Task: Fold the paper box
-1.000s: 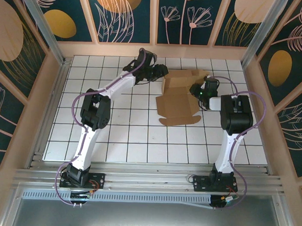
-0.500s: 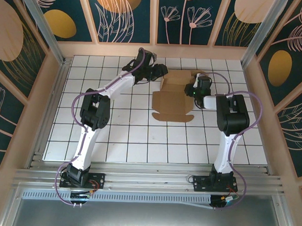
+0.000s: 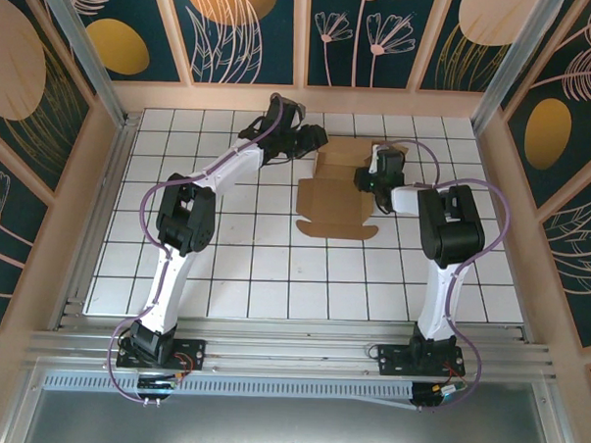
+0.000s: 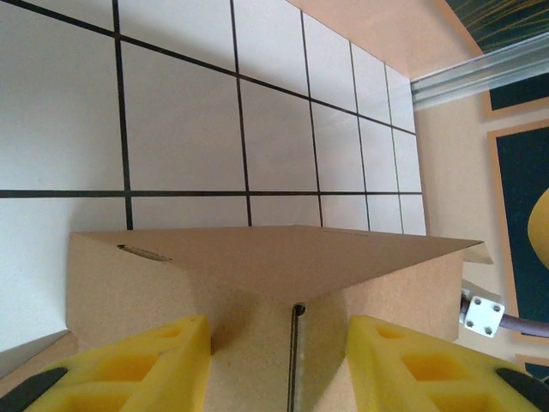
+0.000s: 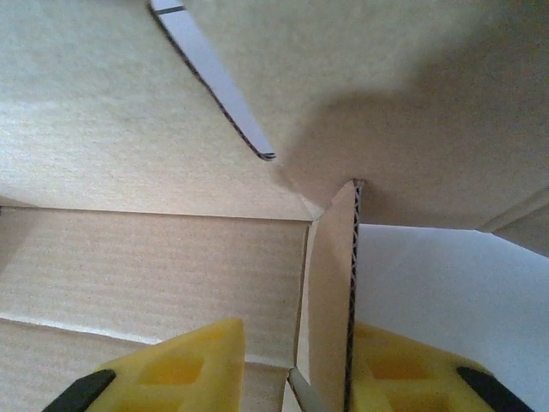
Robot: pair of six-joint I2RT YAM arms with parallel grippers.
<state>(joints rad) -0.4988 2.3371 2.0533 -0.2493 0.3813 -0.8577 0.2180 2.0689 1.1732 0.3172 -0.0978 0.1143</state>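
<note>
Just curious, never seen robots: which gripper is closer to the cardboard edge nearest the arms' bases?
Right. The right gripper sits at the right side of the paper box, straddling a raised flap. The left gripper is at its far left corner, farther from that edge.

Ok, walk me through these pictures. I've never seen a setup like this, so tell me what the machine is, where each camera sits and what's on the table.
These are two robot arms bolted at the near edge of a white gridded table. The wide picture looks down from above and behind them. The other two come from a camera on each wrist, so the yellow fingers at the bottom are that arm's own. On the table lies the paper box, a brown cardboard cut-out, partly folded. The left gripper is at its far left corner and the right gripper at its right side. In both close-ups the fingers stand apart with a cardboard flap edge-on between them, and neither looks clamped.
</note>
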